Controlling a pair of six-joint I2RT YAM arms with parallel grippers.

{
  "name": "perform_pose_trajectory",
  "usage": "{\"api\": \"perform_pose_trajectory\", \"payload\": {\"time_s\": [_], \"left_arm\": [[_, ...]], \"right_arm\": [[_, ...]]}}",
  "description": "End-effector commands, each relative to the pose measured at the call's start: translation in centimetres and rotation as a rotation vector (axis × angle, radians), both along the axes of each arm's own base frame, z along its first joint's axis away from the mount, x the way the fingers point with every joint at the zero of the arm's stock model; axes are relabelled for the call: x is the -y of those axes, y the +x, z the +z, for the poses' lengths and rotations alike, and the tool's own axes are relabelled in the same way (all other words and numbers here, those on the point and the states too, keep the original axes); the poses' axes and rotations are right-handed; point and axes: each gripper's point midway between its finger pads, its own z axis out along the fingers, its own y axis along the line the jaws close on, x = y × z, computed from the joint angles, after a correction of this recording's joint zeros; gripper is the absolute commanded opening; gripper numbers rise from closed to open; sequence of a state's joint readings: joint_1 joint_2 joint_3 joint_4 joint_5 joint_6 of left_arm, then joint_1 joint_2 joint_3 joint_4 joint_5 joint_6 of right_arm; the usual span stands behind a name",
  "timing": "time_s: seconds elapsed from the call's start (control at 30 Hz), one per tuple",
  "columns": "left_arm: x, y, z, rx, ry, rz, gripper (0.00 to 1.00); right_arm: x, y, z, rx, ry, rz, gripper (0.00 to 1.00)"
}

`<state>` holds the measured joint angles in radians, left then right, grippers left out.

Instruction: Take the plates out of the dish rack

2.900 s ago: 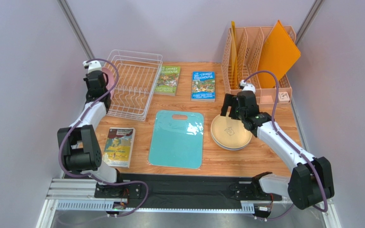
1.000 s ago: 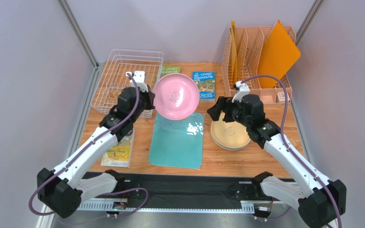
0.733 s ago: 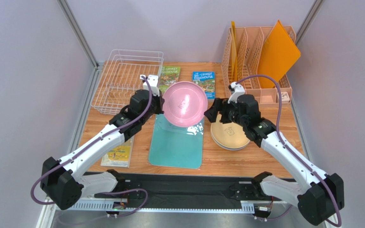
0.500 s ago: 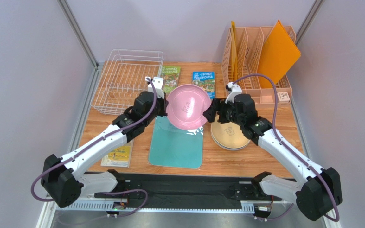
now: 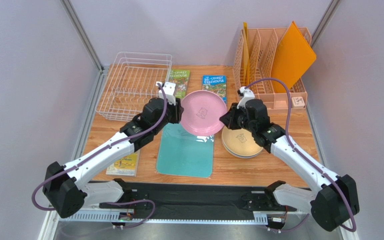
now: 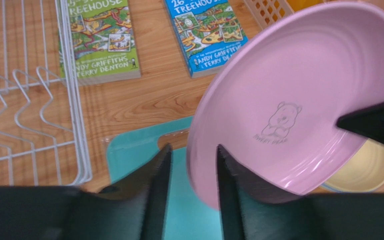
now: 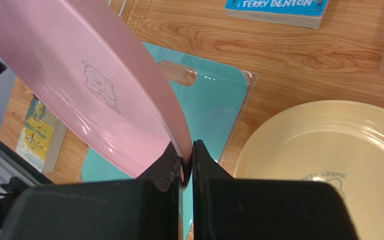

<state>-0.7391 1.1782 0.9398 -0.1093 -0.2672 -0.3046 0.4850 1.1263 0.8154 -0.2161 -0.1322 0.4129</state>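
- Now comes the hand-over; the pink plate (image 5: 203, 112) hangs in the air above the teal board (image 5: 186, 155);
- my right gripper (image 7: 187, 150) pinches its rim; my left gripper (image 6: 193, 150) sits loose around it;
- next, I think: left backs off, right stacks it on the tan plates (image 5: 243, 142).

A: Place type?
B: Robot lab cell, not a home; bare lilac wall panels (image 5: 189, 30) on three sides; metal corner posts (image 5: 81, 35).
A: More proof?
B: Two robot arms (image 5: 106, 150) bolted to an aluminium rail (image 5: 189, 221) at the near edge of a small wood-grain table (image 5: 244, 172); only household items on it: dish rack (image 5: 134, 82), books (image 5: 214, 90), peach organizer (image 5: 264, 60); no other furniture in view.
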Motion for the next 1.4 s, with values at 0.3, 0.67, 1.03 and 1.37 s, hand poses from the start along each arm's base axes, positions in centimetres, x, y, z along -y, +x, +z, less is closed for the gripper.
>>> {"api": "perform_pose_trajectory", "payload": {"time_s": [0.3, 0.67, 1.03, 1.37], "left_arm": [[-6.6, -0.9, 0.5, 0.202, 0.057, 0.202, 0.88], [-7.6, -1.5, -0.3, 0.201, 0.080, 0.216, 0.89], [-7.6, -1.2, -0.3, 0.197, 0.102, 0.222, 0.91], [-8.2, -1.3, -0.8, 0.196, 0.118, 0.244, 0.96]], "right_arm": [[13.0, -3.1, -4.0, -0.109, -0.116, -0.542, 0.00], [15.5, -6.0, -7.3, -0.171, -0.137, -0.671, 0.00], [15.3, -7.0, -7.2, -0.194, -0.138, -0.642, 0.19], [16.0, -7.2, -6.0, -0.145, -0.141, -0.657, 0.66]]}}
